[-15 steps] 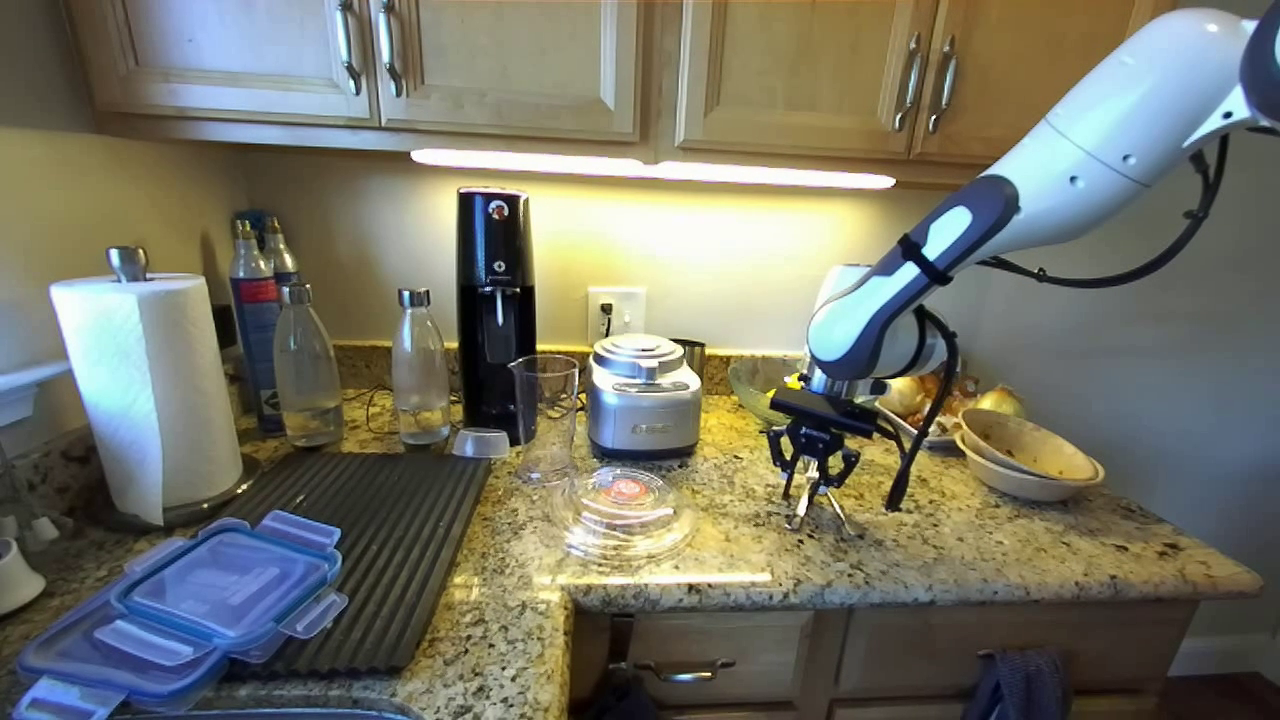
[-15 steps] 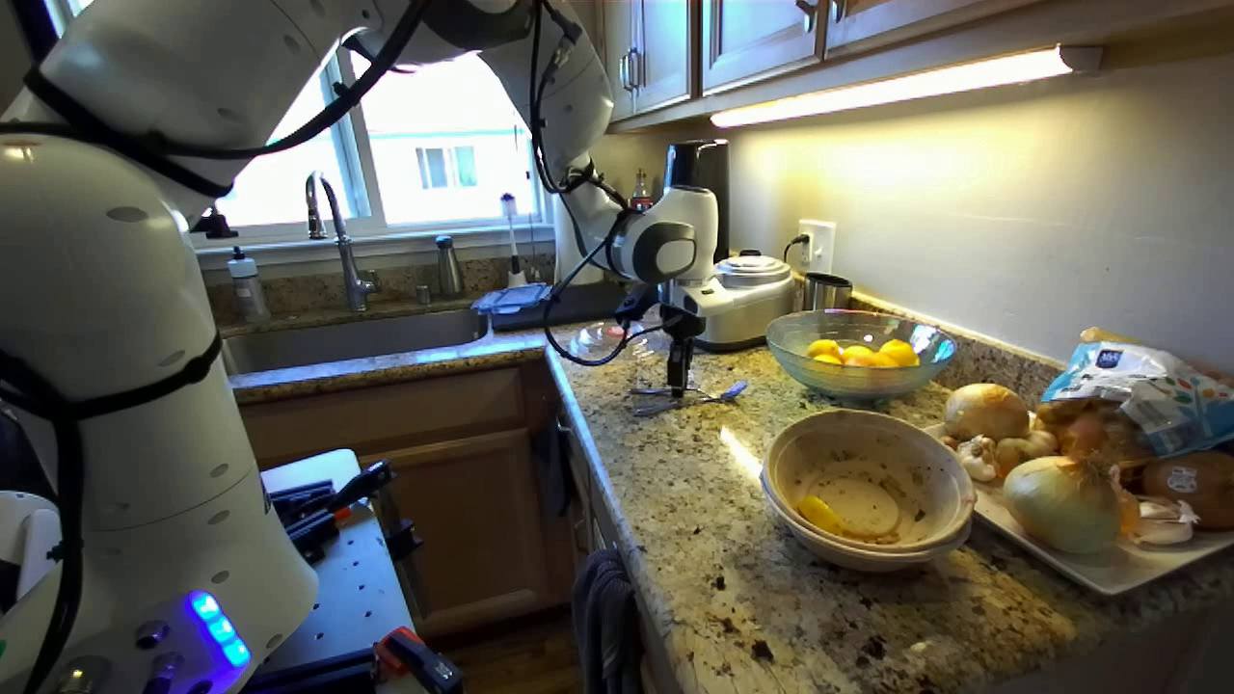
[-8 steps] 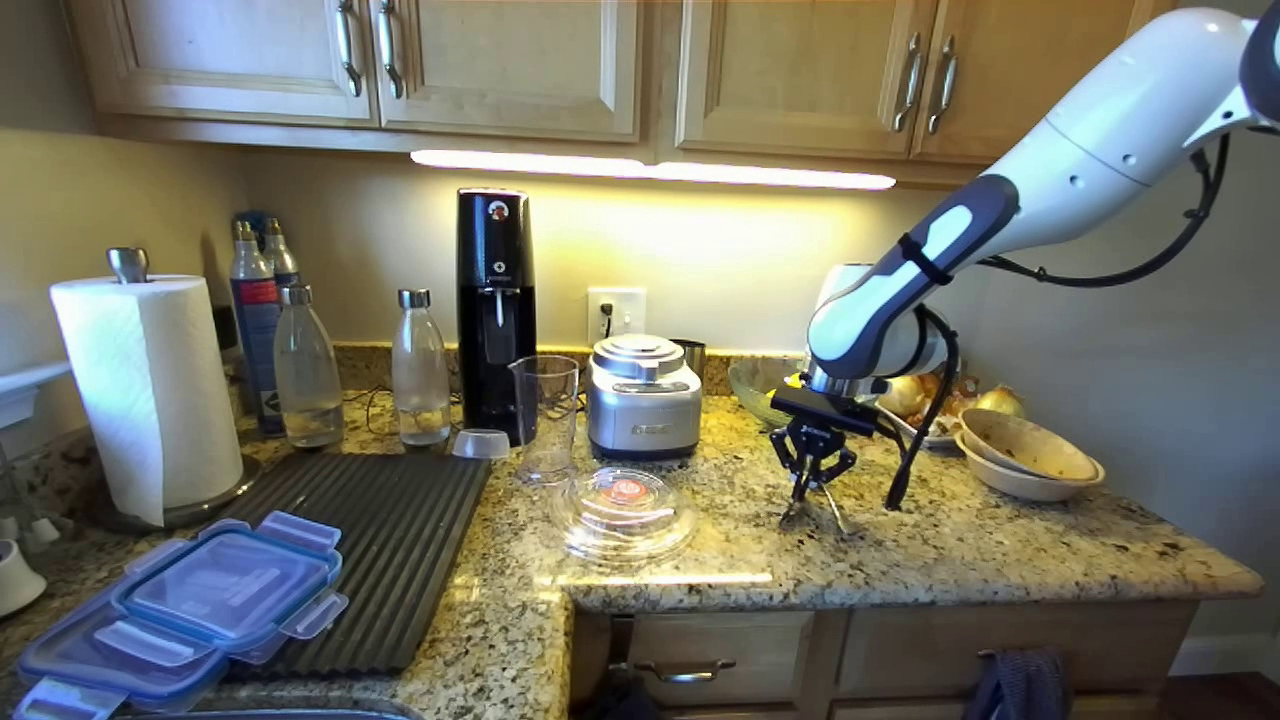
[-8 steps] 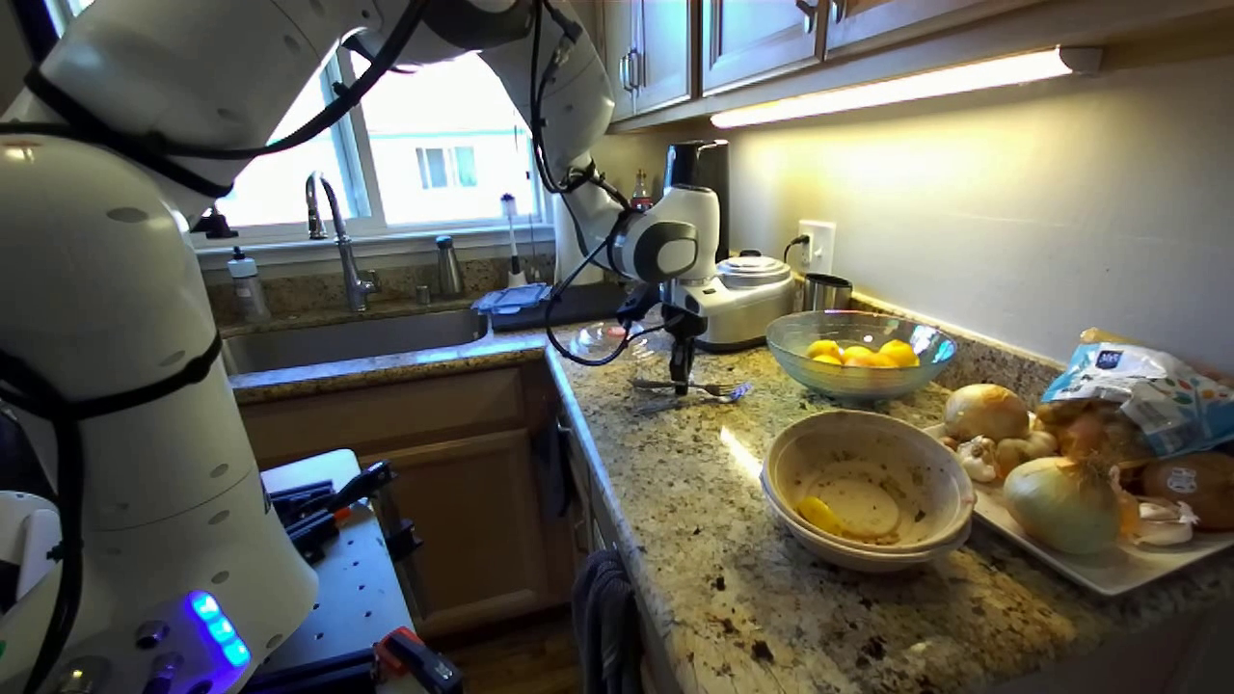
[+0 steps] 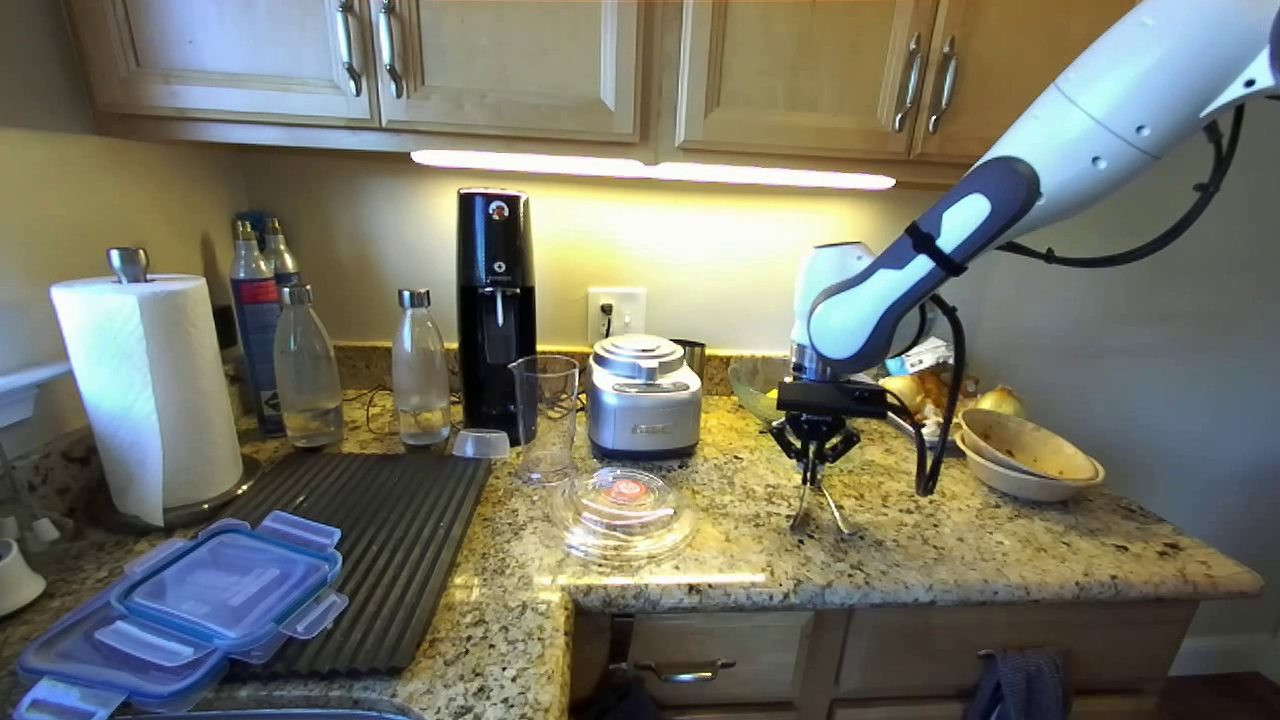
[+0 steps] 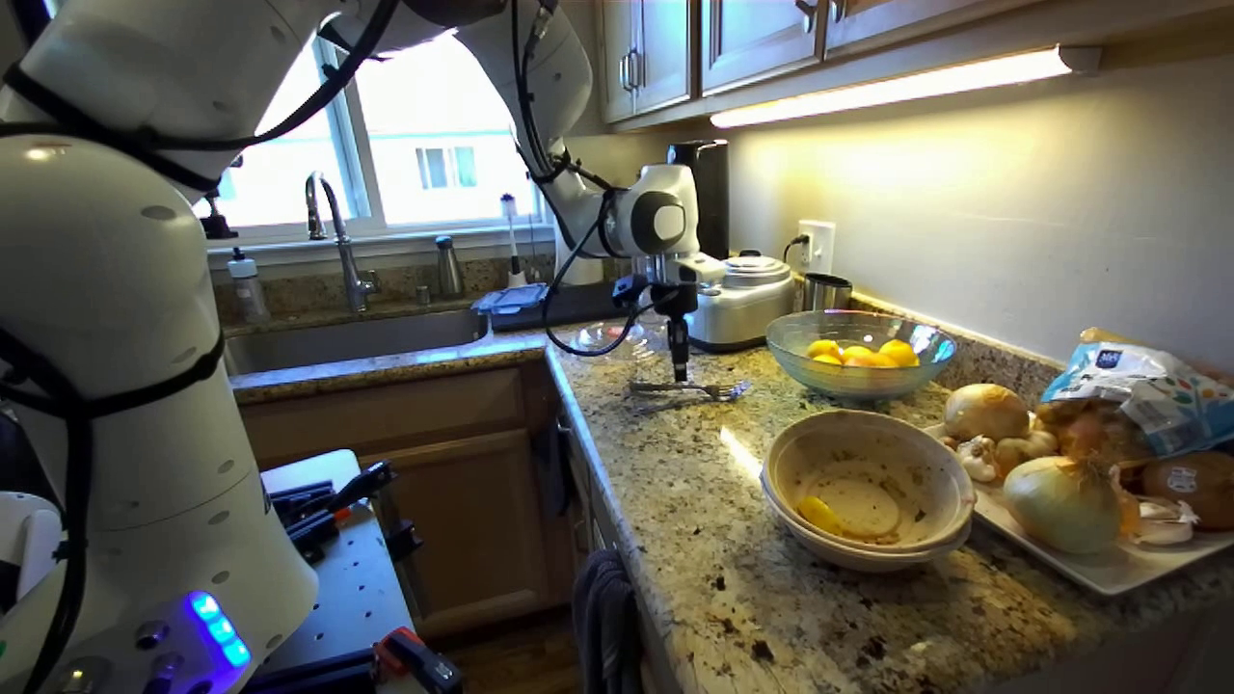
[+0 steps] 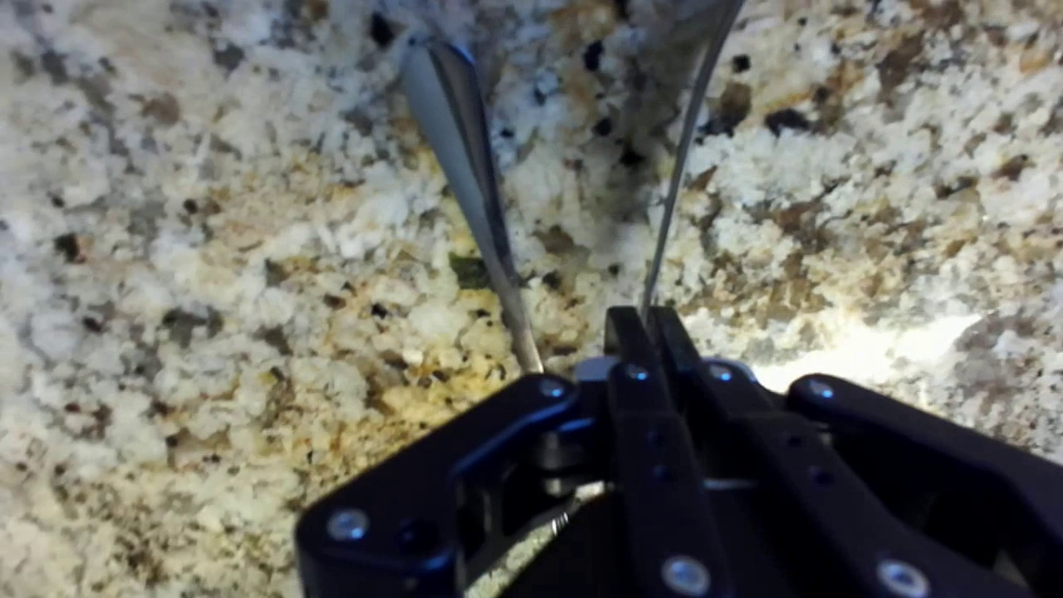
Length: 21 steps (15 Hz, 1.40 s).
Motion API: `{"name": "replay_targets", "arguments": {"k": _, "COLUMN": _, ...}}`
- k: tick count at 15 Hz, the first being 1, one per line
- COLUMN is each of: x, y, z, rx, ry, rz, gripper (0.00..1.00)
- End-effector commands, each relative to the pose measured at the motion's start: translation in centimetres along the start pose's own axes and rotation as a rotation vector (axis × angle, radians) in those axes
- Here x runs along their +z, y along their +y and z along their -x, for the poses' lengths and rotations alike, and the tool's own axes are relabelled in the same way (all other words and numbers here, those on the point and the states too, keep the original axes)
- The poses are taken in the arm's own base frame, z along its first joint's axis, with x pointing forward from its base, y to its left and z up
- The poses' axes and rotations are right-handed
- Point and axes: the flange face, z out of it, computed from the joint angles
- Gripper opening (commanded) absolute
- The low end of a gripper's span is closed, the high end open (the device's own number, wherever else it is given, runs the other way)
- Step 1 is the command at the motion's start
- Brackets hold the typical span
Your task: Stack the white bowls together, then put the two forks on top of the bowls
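Observation:
The two white bowls are nested in both exterior views. The upper bowl (image 6: pixel 872 453) holds food bits and a yellow piece, and sits tilted inside the lower bowl (image 6: pixel 868 559). My gripper (image 7: pixel 644 316) points down over the counter, away from the bowls. Its fingers are closed on a thin silvery fork (image 7: pixel 679 166), whose handle shows edge-on. The other fork (image 7: pixel 465 141) lies on the counter beside it, outside the fingers. The tines are hidden in the wrist view. In an exterior view the held fork (image 5: pixel 797 515) is close to the counter surface; any gap is hard to tell.
A glass bowl of yellow fruit (image 6: pixel 800 361) and a plate (image 6: pixel 1109 578) of onions stand near the bowls. A clear glass dish (image 5: pixel 625 525), a clear pitcher (image 5: pixel 547 420) and a silver appliance (image 5: pixel 645 410) stand to one side. The counter's front edge (image 5: pixel 900 600) is near.
The gripper was open around the fork a second ago and then closed on it. The arm has since risen slightly, and the held fork has shifted while the other fork stayed put.

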Motion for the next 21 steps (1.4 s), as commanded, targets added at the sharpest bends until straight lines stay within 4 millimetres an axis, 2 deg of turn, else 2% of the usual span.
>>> {"name": "replay_targets", "arguments": {"k": 1, "x": -4.5, "y": 0.9, "z": 1.0, "rx": -0.116, "ry": 0.060, "rz": 0.112, "gripper": 0.07}}
{"name": "replay_targets", "arguments": {"k": 3, "x": -6.1, "y": 0.8, "z": 1.1, "rx": -0.165, "ry": 0.089, "rz": 0.154, "gripper": 0.07}}
{"name": "replay_targets", "arguments": {"k": 4, "x": -6.6, "y": 0.6, "z": 1.2, "rx": -0.175, "ry": 0.096, "rz": 0.157, "gripper": 0.32}}
{"name": "replay_targets", "arguments": {"k": 6, "x": -6.6, "y": 0.1, "z": 1.3, "rx": -0.161, "ry": 0.096, "rz": 0.135, "gripper": 0.40}}
{"name": "replay_targets", "arguments": {"k": 9, "x": -5.5, "y": -0.4, "z": 1.5, "rx": -0.093, "ry": 0.071, "rz": 0.101, "gripper": 0.59}}
{"name": "replay_targets", "arguments": {"k": 15, "x": -2.2, "y": -0.7, "z": 1.9, "rx": 0.113, "ry": 0.008, "rz": 0.001, "gripper": 0.99}}
{"name": "replay_targets", "arguments": {"k": 21, "x": 0.9, "y": -0.5, "z": 1.5, "rx": 0.219, "ry": 0.004, "rz": -0.086, "gripper": 1.00}}
